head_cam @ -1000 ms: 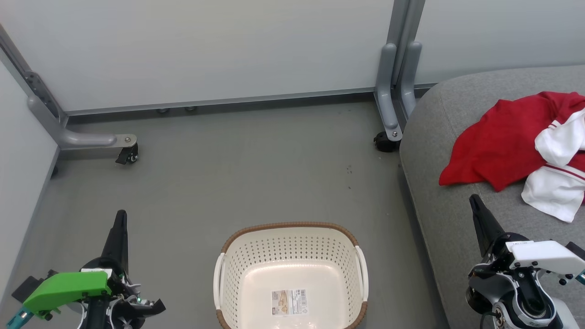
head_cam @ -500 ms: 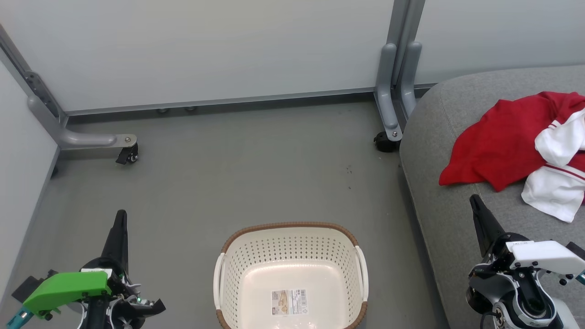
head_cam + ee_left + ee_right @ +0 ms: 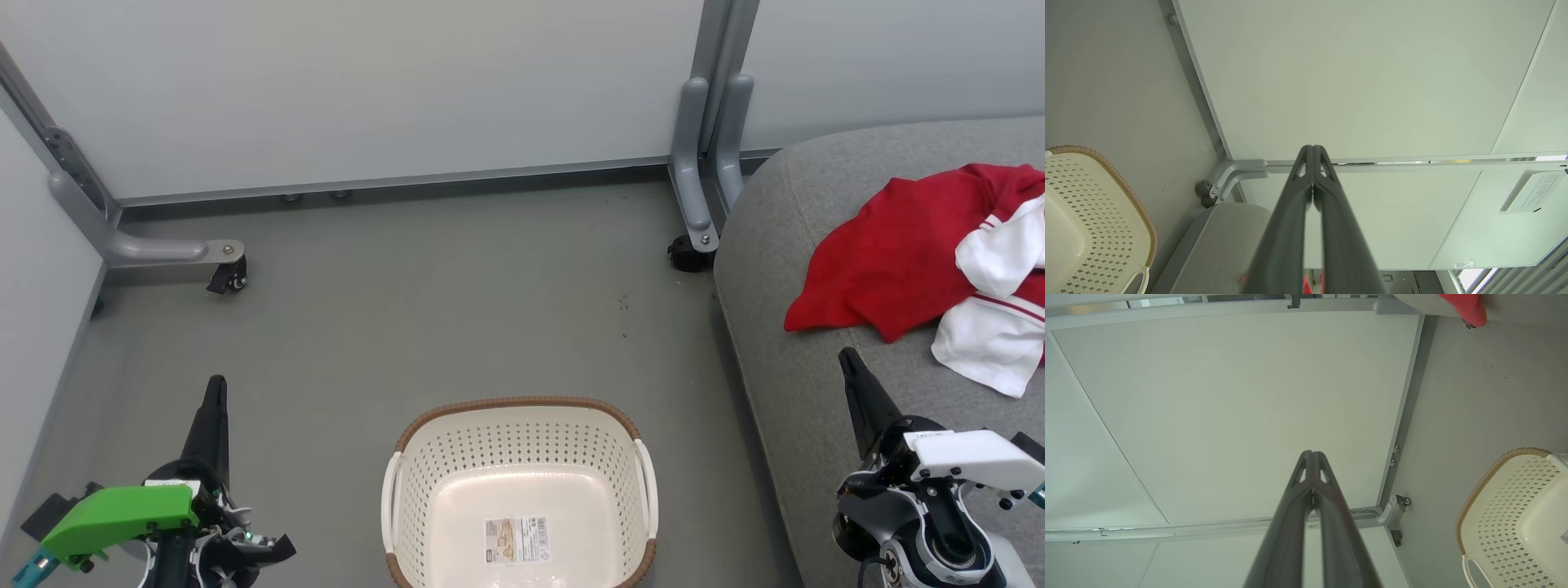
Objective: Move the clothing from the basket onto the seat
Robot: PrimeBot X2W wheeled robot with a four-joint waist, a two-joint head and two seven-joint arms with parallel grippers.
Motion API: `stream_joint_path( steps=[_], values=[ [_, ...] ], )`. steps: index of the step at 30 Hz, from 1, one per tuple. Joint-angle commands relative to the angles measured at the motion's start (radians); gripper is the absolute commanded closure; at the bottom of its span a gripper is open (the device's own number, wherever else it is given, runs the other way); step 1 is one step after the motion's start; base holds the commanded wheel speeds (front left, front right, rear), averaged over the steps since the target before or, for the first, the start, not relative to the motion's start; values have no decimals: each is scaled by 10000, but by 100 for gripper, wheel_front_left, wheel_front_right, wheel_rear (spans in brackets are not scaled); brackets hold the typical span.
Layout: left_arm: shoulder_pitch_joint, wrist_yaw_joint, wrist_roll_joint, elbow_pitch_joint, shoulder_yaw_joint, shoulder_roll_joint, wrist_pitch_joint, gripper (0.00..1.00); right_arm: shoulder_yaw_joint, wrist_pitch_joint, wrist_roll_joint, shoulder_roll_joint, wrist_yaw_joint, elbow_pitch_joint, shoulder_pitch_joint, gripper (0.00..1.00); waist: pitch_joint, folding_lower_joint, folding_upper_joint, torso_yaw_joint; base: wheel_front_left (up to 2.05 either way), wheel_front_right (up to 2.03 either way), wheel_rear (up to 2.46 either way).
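Note:
The red clothing [image 3: 898, 257] with white bands lies crumpled on the grey seat [image 3: 804, 392] at the right. On the floor at bottom centre stands the cream basket [image 3: 522, 429] with its brown rim, holding just a paper label on its bottom. My left gripper [image 3: 215, 382] is shut at the lower left, left of the basket, its tips pressed together [image 3: 1312, 148]. My right gripper [image 3: 846, 354] is shut at the lower right, over the seat's front part and below the clothing, tips together [image 3: 1311, 453]. A red corner of clothing [image 3: 1468, 308] and the basket [image 3: 1502, 510] show in the right wrist view.
Pale partition panels stand behind, on grey metal feet with castors at the left [image 3: 230, 278] and at the middle right [image 3: 690, 253] beside the seat's corner. Grey floor [image 3: 424, 302] stretches between the panels and the basket.

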Motion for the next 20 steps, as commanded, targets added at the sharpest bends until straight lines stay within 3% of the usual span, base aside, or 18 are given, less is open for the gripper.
stream_joint_path(
  steps=[1,20],
  values=[
    [-108,-47,-31,-21,22,4,37,100,-30,42,-37,28,4,25,-68,100,0,0,0,0,0,0,0],
    [-107,-47,-32,-21,21,4,36,100,-85,86,-92,66,4,28,-73,100,0,0,0,0,0,0,0]
  ],
)
